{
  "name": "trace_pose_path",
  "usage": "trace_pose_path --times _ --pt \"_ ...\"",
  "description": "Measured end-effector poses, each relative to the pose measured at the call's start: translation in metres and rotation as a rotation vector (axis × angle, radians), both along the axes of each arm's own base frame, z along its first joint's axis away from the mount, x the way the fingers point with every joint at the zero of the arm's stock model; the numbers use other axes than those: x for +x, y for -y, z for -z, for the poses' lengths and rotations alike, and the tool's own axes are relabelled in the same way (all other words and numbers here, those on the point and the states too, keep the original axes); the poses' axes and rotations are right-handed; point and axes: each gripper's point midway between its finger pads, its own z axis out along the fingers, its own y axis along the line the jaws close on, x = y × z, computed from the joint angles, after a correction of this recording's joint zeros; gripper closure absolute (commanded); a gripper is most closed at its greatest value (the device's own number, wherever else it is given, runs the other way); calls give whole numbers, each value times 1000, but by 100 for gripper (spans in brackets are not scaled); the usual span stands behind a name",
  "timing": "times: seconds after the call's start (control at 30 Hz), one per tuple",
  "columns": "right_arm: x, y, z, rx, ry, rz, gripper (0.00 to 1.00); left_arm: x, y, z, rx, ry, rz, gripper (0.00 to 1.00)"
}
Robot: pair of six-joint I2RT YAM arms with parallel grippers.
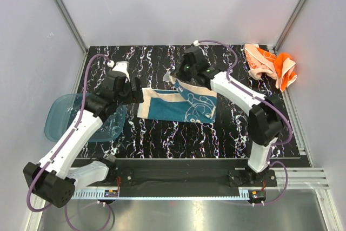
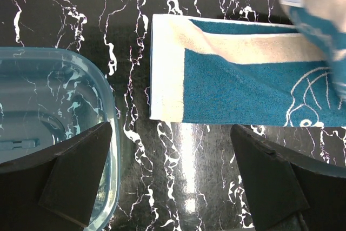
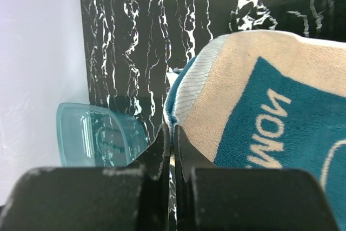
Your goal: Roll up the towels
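1. Now, the right tool (image 3: 173, 133) is pinched tight on a raised corner of the teal towel (image 1: 178, 106). The cloth drapes from its jaws down to the table (image 1: 162, 133), and the cream reverse and white lettering are turned up close beneath the tool.
2. The left tool (image 2: 170, 128) stands wide with nothing between its fingers, hovering over bare table. The towel's short, cream-bordered end lies just ahead of it. The blue plastic tray (image 2: 54, 96) sits beside and partly under one of its fingers.
3. The orange towel (image 1: 270, 66) lies crumpled in a heap, well apart from both tools, out beyond the right tool at the far corner of the table.
4. Handling, as I judge it:
   - The teal towel is light, soft and limp, so it will sag and fold wherever it is unsupported.
   - It is not fragile, and the terry should grip the pads well, though it may drag on the table.
   - The best hold looks like a pinch at a corner or along a short end, catching every layer.
5. The teal towel lies flat apart from the lifted corner. Its long axis runs from the left tool across toward the right tool, with one short end facing the left tool. Rolling would probably start from a short end and travel along that axis.
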Motion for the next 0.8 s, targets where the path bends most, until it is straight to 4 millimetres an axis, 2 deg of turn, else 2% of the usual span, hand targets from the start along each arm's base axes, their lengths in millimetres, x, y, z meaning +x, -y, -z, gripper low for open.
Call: trace_pose_path --times 0.33,0.8 --pt "6 -60 22 -22 30 -38 100 1 -3 1 -2 -1 -15 1" --pt "-38 -127 46 -13 65 -154 100 5 -15 1 -1 0 -66 1"
